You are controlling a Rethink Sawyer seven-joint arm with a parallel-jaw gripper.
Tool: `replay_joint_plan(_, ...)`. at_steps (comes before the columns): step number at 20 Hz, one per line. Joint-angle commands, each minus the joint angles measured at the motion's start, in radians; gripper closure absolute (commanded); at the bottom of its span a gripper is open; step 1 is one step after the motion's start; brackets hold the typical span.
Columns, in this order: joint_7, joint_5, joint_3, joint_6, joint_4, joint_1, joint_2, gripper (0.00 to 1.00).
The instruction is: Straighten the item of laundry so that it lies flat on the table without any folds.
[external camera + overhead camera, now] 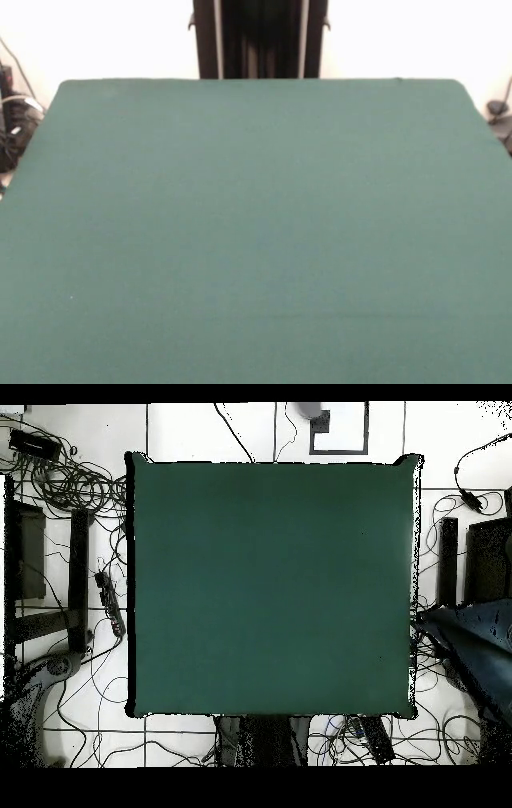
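Observation:
The table [256, 232] has a dark green cloth top and fills most of the front view. In the overhead view the table [270, 579] is a large green rectangle. The item of laundry is out of view in the front view, but the overhead view shows it off the table's right edge. Neither view shows my gripper or arm over the table. Only the dark pedestal column [258, 38] stands at the table's far edge.
Cables [70, 479] lie tangled on the white floor to the left of the table, with black frames [78, 574] beside them. A dark blue cloth [472, 646] sits off the table's right edge; it is the item of laundry. The robot's base [265, 739] is at the bottom edge.

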Motion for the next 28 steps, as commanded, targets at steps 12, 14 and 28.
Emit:
replay_joint_plan(12, 0.001, 0.102, -0.098, -0.315, 0.349, -0.007, -0.035, 1.00)
replay_joint_plan(14, 0.012, 0.107, -0.103, -0.342, 0.362, -0.006, -0.034, 1.00)
replay_joint_plan(28, 0.072, 0.139, -0.110, -0.527, 0.515, -0.047, -0.046, 1.00)
